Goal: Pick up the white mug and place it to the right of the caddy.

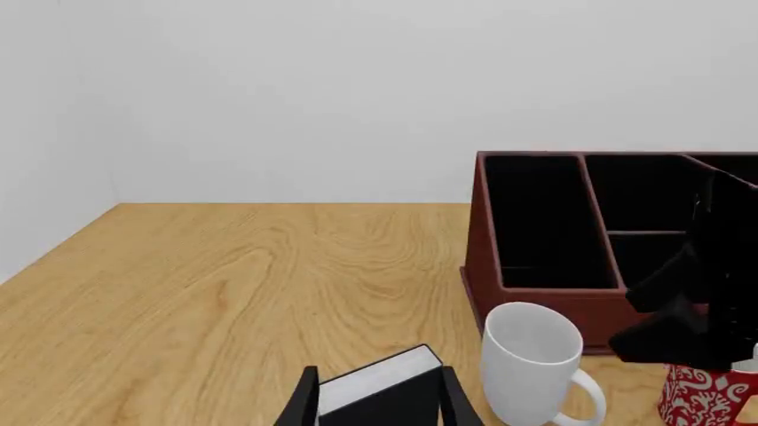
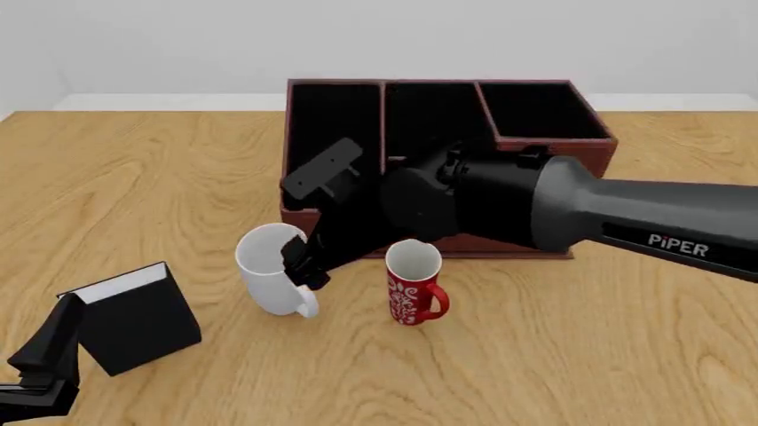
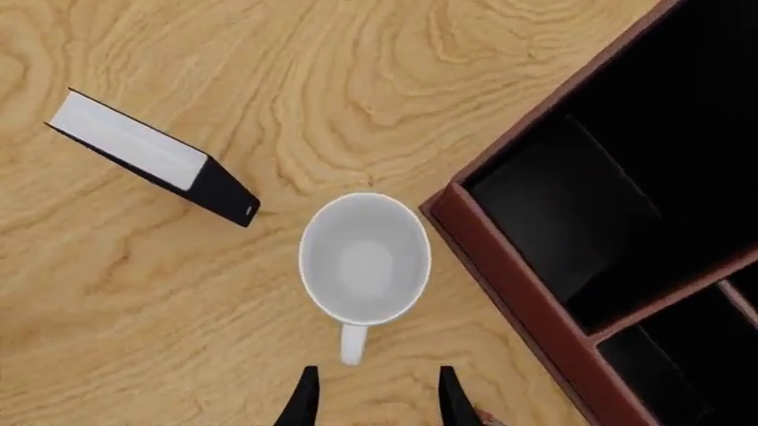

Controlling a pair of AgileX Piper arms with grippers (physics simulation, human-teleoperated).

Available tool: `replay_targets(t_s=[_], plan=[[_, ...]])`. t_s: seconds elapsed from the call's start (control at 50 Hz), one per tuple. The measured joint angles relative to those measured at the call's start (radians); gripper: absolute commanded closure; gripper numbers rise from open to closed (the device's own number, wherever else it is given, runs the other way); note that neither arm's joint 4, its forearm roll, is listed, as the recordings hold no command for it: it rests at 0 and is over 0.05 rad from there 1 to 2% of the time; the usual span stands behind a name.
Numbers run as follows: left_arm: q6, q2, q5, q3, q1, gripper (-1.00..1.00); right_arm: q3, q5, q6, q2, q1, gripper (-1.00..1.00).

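Glossy tapered white mug [image 3: 362, 259], loop-handled

Right arm [image 2: 521, 209] hides caddy's [image 2: 343, 98] front wall; left claw [image 2: 42, 364] cut off by front view's bottom edge.

light was bright, even and diffuse in all three views. every render was sharp, with no blur, glare or edge distortion. only faint soft shadows lay on the worktop [image 2: 569, 355].

white mug [image 1: 531, 364] upright beside caddy [image 1: 556, 231], black book [image 1: 379, 390] near
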State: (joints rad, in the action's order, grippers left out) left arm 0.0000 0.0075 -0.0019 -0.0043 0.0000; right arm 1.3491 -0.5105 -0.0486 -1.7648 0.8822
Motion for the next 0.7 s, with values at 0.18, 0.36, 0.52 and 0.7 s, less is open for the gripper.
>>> replay_targets(t_s=[0.18,0.36,0.52,0.7], plan=[[0.0,0.0,0.0,0.0,0.0,-1.0,0.036,-0.03,0.014,-0.047,0.011,-1.0],[0.0,0.0,0.0,0.0,0.0,-1.0,0.064,-0.05,0.028,-0.087,0.018,-1.0],[0.0,0.0,0.0,0.0,0.0,-1.0,0.084,-0.06,0.042,-0.121,0.025,-1.0],[0.0,0.0,0.0,0.0,0.0,-1.0,0.099,-0.065,0.055,-0.157,0.033,-1.0]])
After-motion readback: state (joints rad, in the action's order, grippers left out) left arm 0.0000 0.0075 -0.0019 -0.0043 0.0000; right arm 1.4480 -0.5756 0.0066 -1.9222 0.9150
